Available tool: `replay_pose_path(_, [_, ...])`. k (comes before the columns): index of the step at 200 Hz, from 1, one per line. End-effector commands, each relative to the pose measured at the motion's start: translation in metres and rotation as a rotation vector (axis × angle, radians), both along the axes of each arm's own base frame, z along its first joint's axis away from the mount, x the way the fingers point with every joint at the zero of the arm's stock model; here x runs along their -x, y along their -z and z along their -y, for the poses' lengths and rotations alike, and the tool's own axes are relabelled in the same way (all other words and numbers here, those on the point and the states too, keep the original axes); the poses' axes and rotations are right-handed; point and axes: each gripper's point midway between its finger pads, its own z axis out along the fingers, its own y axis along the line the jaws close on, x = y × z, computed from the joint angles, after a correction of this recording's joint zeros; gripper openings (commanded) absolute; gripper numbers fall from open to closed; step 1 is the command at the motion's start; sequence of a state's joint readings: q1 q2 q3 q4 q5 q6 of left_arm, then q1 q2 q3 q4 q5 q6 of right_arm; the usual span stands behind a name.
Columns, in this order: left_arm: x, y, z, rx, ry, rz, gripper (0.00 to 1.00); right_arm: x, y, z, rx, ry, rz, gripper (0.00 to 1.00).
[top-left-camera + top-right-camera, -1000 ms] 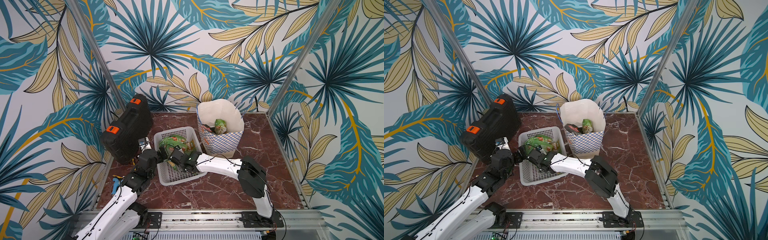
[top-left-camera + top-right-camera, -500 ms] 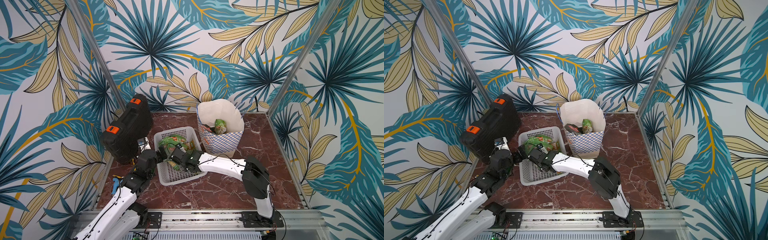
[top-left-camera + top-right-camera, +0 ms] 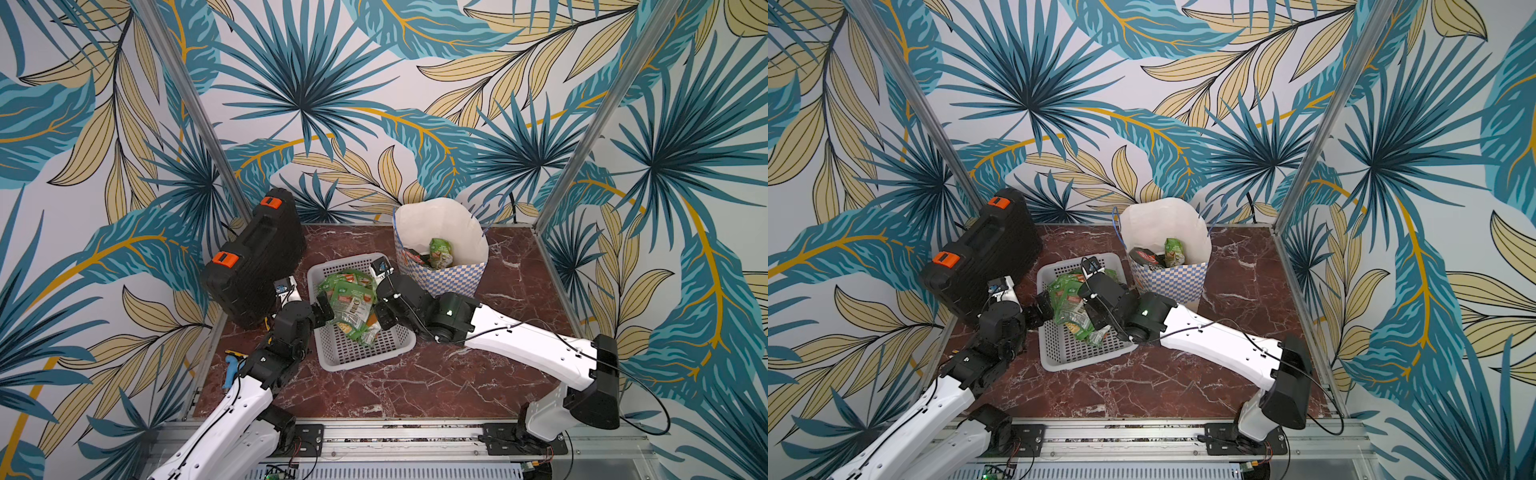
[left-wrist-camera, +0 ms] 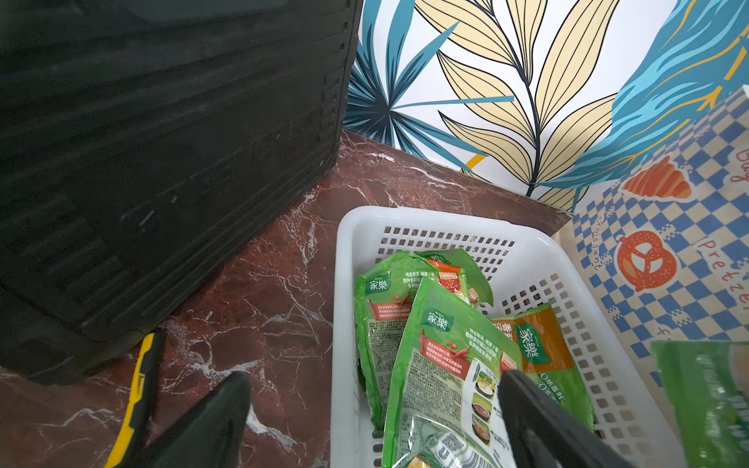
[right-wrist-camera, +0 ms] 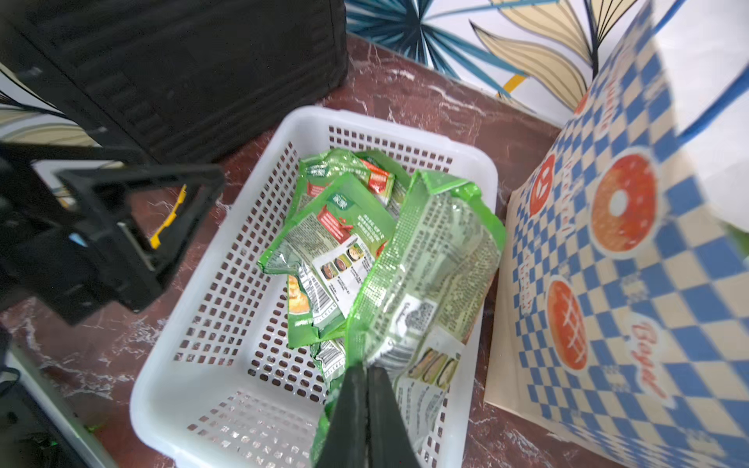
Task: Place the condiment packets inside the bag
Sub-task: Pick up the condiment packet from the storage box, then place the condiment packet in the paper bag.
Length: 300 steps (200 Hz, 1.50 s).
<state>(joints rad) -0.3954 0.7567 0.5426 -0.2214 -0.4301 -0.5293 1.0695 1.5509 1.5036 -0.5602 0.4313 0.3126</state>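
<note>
Right wrist view: my right gripper [image 5: 367,405], jaws pressed together, pinches the edge of a green condiment packet [image 5: 425,263] over the white basket [image 5: 194,356], just beside the bag [image 5: 608,283]. I judge the pouch light, limp and slippery, so a seam grip suits it. Its long axis runs straight out from the jaws. My left gripper [image 4: 373,389] stands wide at the basket's rim, by the remaining packets [image 4: 437,364].
</note>
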Motion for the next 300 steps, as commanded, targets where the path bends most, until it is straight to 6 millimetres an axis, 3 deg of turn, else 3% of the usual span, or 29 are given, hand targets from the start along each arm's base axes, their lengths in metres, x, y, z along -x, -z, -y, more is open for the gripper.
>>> replay_pose_path(1, [0.001, 0.003, -0.003, 0.001, -0.009, 0.008, 1.00, 0.003, -0.050, 0.004, -0.060, -0.046, 0.103, 0.00])
replay_pose_path(51, [0.000, 0.004, -0.002, 0.003, -0.005, 0.010, 1.00, 0.008, -0.140, 0.045, -0.149, 0.005, 0.293, 0.00])
replay_pose_path(70, [0.000, 0.004, -0.002, 0.003, -0.005, 0.009, 1.00, 0.005, -0.164, 0.066, -0.158, 0.063, 0.357, 0.00])
replay_pose_path(92, [0.000, 0.004, -0.002, 0.004, -0.003, 0.011, 1.00, -0.005, -0.178, 0.090, -0.151, 0.142, 0.402, 0.00])
replay_pose_path(114, [0.000, 0.005, -0.001, 0.003, 0.000, 0.009, 1.00, -0.021, -0.178, 0.108, -0.151, 0.192, 0.397, 0.00])
replay_pose_path(148, [-0.001, 0.006, 0.000, 0.003, 0.004, 0.006, 1.00, -0.059, -0.162, 0.133, -0.173, 0.247, 0.323, 0.00])
replay_pose_path(197, [-0.004, 0.009, 0.004, 0.003, 0.020, -0.002, 1.00, -0.098, -0.122, 0.134, -0.156, 0.247, 0.201, 0.00])
replay_pose_path(213, [-0.005, 0.010, 0.006, 0.002, 0.027, -0.010, 1.00, -0.106, -0.111, 0.138, -0.141, 0.260, 0.163, 0.31])
replay_pose_path(222, [-0.006, 0.010, 0.007, 0.002, 0.033, -0.013, 1.00, -0.106, -0.108, 0.138, -0.135, 0.258, 0.154, 0.42])
replay_pose_path(264, [-0.012, 0.014, 0.018, 0.003, 0.084, -0.029, 1.00, -0.090, -0.118, 0.142, -0.160, 0.227, 0.146, 0.56])
replay_pose_path(300, [-0.020, 0.023, 0.030, 0.012, 0.130, -0.066, 1.00, -0.059, -0.114, 0.146, -0.209, 0.158, 0.113, 0.70])
